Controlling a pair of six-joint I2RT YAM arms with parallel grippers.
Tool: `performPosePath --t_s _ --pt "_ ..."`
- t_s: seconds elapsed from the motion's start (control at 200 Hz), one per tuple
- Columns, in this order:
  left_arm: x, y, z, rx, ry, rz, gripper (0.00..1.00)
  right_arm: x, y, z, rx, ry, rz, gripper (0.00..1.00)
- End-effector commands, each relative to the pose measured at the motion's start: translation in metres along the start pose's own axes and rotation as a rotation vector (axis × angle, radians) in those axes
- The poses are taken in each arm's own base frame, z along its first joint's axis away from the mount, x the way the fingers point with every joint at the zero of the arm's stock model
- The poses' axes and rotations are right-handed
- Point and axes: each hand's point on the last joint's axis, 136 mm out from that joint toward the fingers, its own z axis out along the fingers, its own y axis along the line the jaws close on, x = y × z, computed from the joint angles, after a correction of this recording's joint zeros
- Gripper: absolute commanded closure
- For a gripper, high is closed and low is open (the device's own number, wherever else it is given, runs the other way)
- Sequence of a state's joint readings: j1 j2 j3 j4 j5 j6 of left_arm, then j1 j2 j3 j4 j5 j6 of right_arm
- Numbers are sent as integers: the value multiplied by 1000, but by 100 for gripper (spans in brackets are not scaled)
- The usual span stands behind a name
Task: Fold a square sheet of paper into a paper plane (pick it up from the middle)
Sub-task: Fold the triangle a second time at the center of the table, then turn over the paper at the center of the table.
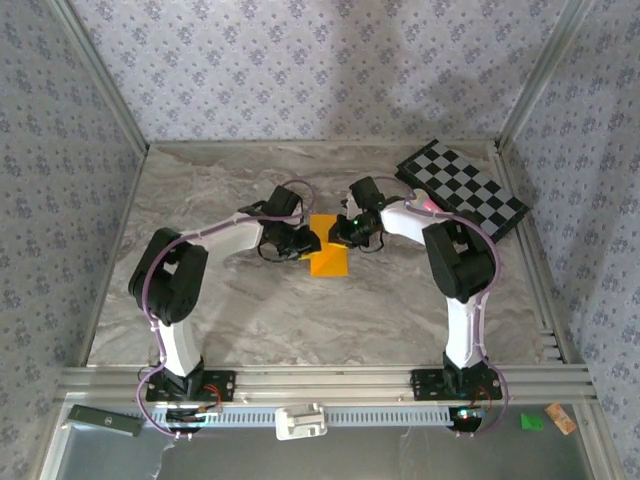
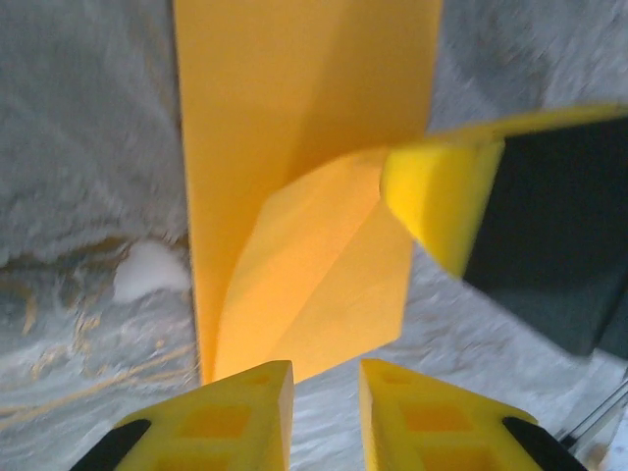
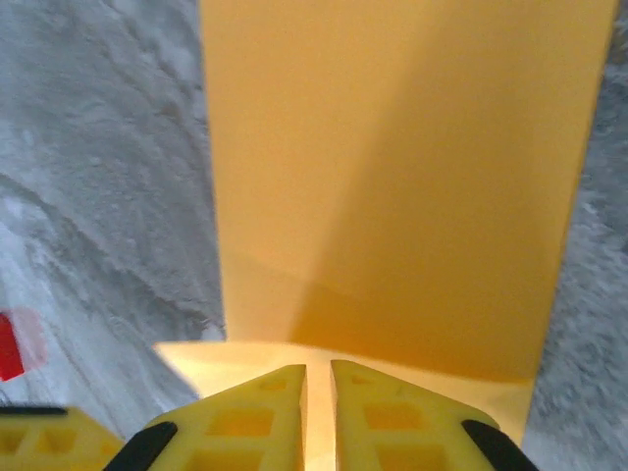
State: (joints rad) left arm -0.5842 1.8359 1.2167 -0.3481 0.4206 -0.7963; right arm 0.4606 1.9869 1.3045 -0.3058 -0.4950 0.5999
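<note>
Flanking the partly folded orange-yellow paper (image 1: 328, 258), both tools hold nothing: the left gripper (image 2: 326, 369) stands slightly ajar, the right gripper (image 3: 317, 371) parted by a mere slit.

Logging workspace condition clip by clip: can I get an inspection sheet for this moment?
Surface: grey marbled table, no spills seen.
Job's things: square sheet of paper, orange-yellow, at the table's centre between the grippers, one flap folded over.
Clutter: checkered board at the far right corner; small red block apart from the paper; small items on the near ledge.
Grippers: left gripper slightly open at the paper's edge; right gripper nearly closed over the paper, grip unclear.
Cables: lilac cables looped along both arms.
Surroundings: patterned walls, aluminium frame.
</note>
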Motion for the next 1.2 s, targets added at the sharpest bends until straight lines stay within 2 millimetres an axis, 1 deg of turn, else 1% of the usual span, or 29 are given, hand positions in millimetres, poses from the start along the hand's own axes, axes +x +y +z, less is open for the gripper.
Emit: performPosePath --t_s 0.0,0.115,0.155,0.175,0.185,0.2,0.3,0.385,0.48,0.59,0.79,0.895,1.194 --pt "-20 -11 10 20 -27 -39 76 -7 -4 -20 24 -78 111 81" --pt "-30 -6 22 -3 -38 -53 80 -2 -17 -22 46 -91 181 70" --pt "-33 -4 25 -11 -38 -56 82 -3 -16 -22 42 -96 195 67" --pt "-33 -1 27 -17 -37 -61 83 -3 -15 -22 39 -97 202 66" --pt "-33 0 28 -20 -36 -64 84 5 -23 -19 52 -81 215 66" --pt "-34 1 29 -22 -37 -66 85 8 -25 -18 55 -74 225 66" --pt "-38 12 35 -49 -45 -85 89 12 -26 -14 49 -67 251 64" --pt "-40 20 39 -71 -54 -98 93 14 -28 -12 59 -65 257 65" --pt "-38 30 45 -94 -58 -120 95 14 -30 -9 64 -67 264 65" --pt "-34 43 48 -126 -57 -158 96 13 -28 -6 54 -60 265 65" --pt "-25 59 49 -157 -39 -228 96 10 -26 -5 47 -68 266 67" --pt "-22 62 50 -160 -28 -245 97 10 -23 -3 36 -63 266 68" --pt "-21 63 52 -152 -16 -254 97 11 -19 7 30 -48 258 68"
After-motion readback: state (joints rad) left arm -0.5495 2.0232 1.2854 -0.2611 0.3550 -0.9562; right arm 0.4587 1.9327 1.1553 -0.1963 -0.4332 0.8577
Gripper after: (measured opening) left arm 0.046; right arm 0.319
